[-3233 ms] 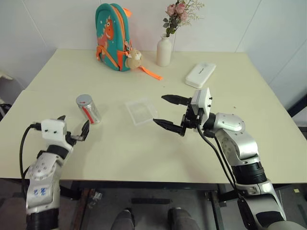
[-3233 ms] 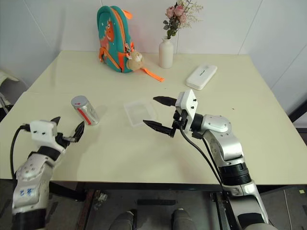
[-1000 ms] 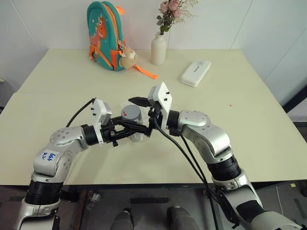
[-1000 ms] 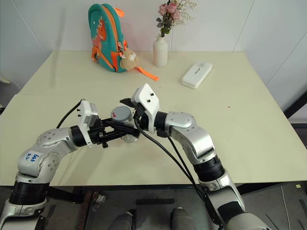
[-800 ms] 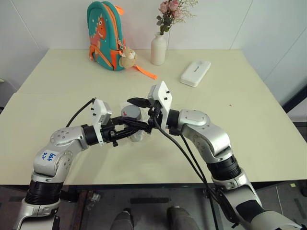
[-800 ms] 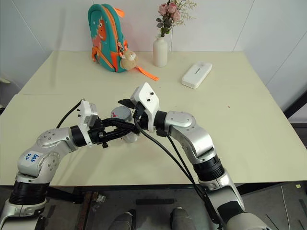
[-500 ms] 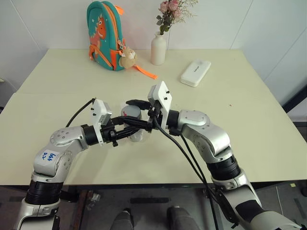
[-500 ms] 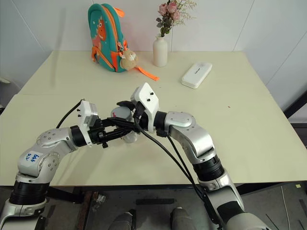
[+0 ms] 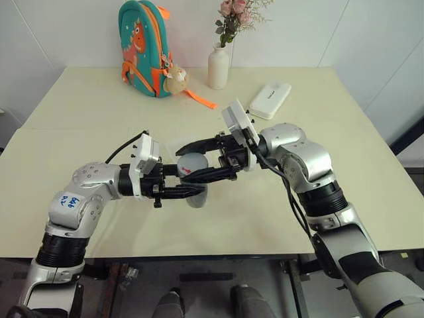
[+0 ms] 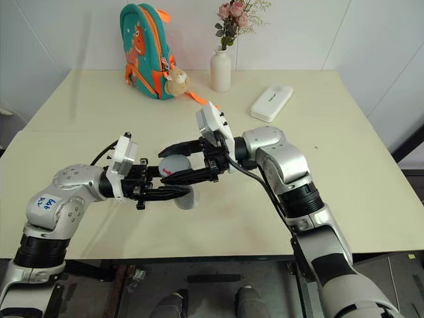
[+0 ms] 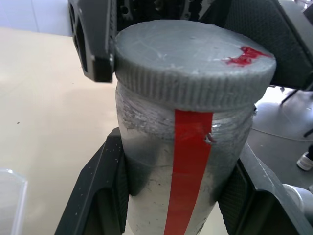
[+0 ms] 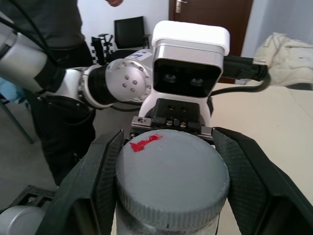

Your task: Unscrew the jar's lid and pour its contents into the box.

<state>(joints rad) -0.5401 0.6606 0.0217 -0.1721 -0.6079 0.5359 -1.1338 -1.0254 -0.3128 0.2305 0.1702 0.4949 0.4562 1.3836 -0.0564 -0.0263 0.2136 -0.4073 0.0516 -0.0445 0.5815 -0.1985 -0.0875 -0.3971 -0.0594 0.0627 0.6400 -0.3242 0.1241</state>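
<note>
At the centre of the head view we see the jar (image 9: 194, 179) lifted off the table (image 9: 99, 132), caught between both grippers. Our left gripper (image 9: 192, 191) reaches in from the left and is clamped on the jar's clear body; in the left wrist view its black fingers (image 11: 100, 196) press both sides of the glass beside the red strip. Our right gripper (image 9: 199, 159) comes from the right and is clamped on the lid (image 12: 171, 169), its fingers (image 12: 100, 181) hugging the ribbed grey rim, a red smear on the cap's top.

Much stays hard to read. The fingers cover most of the jar in the head views, we cannot make out the contents through the scuffed glass, and the box (image 9: 173, 145) is largely hidden behind the grippers, with just a clear edge showing.

A second ago the right gripper's jaws stood apart around the lid; now they are closed on it. The jar and both hands sit a little lower and further right in the frame, though the camera has shifted too.

The pale yellow table carries a teal backpack (image 9: 140, 38), a white vase (image 9: 216, 66) with pink flowers and a white case (image 9: 269, 100) toward the upper frame, against white walls. A person (image 12: 49, 24) and a black chair (image 12: 128, 32) stand in the right wrist view.
</note>
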